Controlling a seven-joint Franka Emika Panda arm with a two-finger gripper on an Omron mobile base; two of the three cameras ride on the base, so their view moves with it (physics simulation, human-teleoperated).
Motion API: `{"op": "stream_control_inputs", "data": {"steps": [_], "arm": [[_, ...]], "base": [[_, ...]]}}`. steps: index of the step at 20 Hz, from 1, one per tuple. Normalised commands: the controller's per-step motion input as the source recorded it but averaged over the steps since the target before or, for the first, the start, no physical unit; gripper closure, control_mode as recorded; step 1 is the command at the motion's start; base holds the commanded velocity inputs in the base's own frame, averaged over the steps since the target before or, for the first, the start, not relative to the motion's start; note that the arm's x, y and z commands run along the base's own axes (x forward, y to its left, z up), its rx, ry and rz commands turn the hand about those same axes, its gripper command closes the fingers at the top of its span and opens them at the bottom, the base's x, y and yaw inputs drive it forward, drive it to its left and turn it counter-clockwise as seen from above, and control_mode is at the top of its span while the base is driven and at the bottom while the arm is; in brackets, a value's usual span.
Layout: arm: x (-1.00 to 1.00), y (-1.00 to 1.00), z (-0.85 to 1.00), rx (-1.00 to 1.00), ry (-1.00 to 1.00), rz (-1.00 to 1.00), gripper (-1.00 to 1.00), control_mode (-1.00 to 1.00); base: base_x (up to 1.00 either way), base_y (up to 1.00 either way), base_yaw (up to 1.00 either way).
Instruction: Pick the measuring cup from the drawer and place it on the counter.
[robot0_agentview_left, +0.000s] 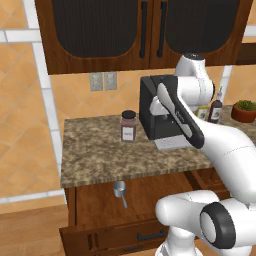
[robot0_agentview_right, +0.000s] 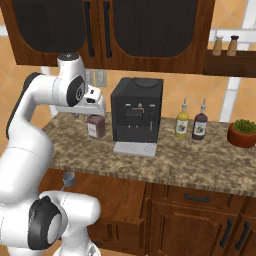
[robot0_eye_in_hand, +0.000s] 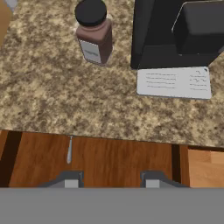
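Below the fingers (robot0_eye_in_hand: 109, 180), in the hand view, lies the brown wooden floor of the drawer (robot0_eye_in_hand: 113, 162), and the thin handle of the measuring cup (robot0_eye_in_hand: 69, 150) shows just ahead of the left fingertip, apart from it. Both tips stand spread with a wide gap between them and nothing in it. Farther ahead of the fingers runs the speckled granite table (robot0_eye_in_hand: 52, 96), with a dark-lidded spice jar (robot0_eye_in_hand: 93, 33) standing upright on it and, beside the jar, a black coffee machine (robot0_eye_in_hand: 183, 35) with a pale grey drip tray (robot0_eye_in_hand: 173, 82) at its foot.

From the left base view, the drawer (robot0_agentview_left: 100, 200) is pulled open under the table (robot0_agentview_left: 95, 155), and the measuring cup (robot0_agentview_left: 120, 191) rests on the drawer floor near the table's front edge, its bowl toward the table and its handle pointing outward. The spice jar (robot0_agentview_left: 128, 126) stands close to the left of the coffee machine (robot0_agentview_left: 150, 110).
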Motion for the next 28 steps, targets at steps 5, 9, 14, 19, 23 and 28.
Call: {"op": "stream_control_inputs", "data": {"steps": [5,9,14,19,23,28], "arm": [[-0.69,0.00,-0.08,0.01,0.00,0.00,-1.00,-1.00],[-0.72,0.03,-0.35,0.00,0.07,0.00,-1.00,-1.00],[-0.20,0.09,-0.42,0.00,0.09,0.00,-1.00,-1.00],[-0.07,-0.03,-0.04,0.00,0.04,0.00,-1.00,-1.00],[-0.21,-0.24,-0.09,0.00,0.00,0.04,-1.00,1.00],[0.00,0.00,0.00,0.00,0.00,0.00,-1.00,1.00]], "base": [[0.00,0.00,0.00],[0.00,0.00,0.00],[0.00,0.00,0.00],[0.00,0.00,0.00],[-0.19,-0.26,0.05],[-0.42,-0.78,0.57]]}}
